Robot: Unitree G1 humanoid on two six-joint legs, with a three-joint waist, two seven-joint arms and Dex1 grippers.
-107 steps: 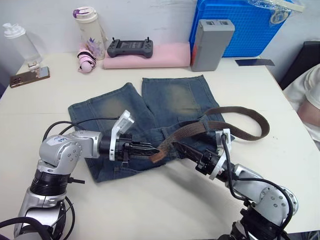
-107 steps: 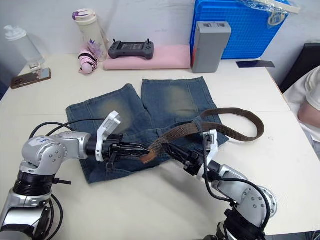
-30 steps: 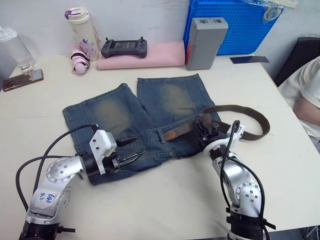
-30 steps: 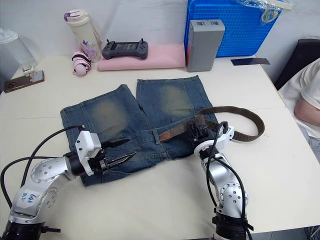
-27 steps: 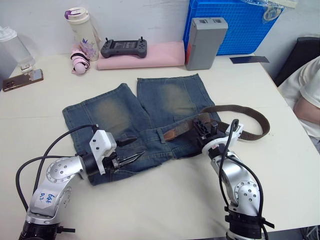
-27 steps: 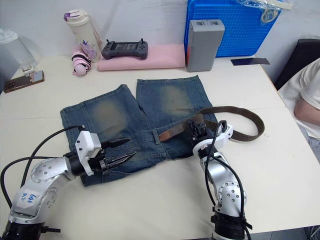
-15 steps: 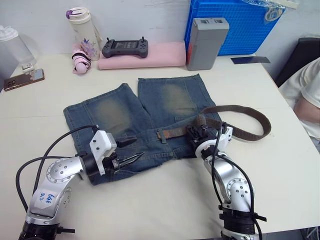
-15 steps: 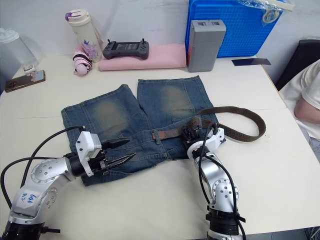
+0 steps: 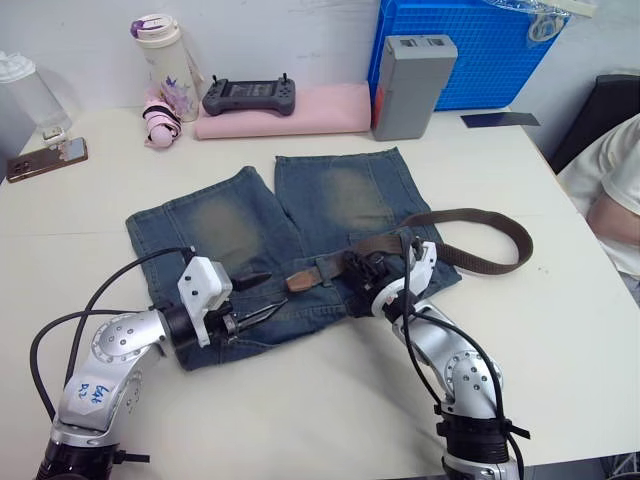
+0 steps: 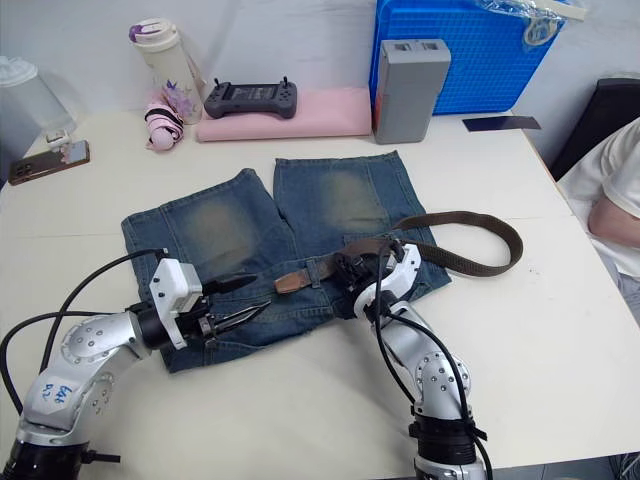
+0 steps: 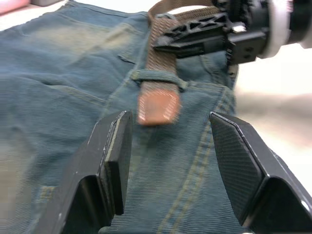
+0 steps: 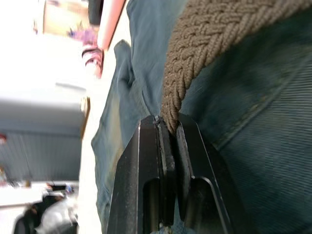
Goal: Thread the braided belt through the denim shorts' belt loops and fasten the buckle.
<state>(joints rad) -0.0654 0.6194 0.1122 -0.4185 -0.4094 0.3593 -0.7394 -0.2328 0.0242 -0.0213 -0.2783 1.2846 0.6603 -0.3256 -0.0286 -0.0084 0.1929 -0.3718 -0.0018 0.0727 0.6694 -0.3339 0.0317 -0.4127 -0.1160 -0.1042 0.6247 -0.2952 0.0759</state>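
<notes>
I see my left end effector (image 9: 262, 298) held low with fingers spread apart; my right end effector (image 10: 345, 268) is clamped, its arm bent and reaching leftward.

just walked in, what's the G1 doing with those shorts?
It is threading the braided belt through the denim shorts. The right gripper is shut on the strap at the waistband; the tan tip pokes out past one belt loop. The left gripper hovers open just short of the tip. The rest of the belt trails in a loop on the table.
</notes>
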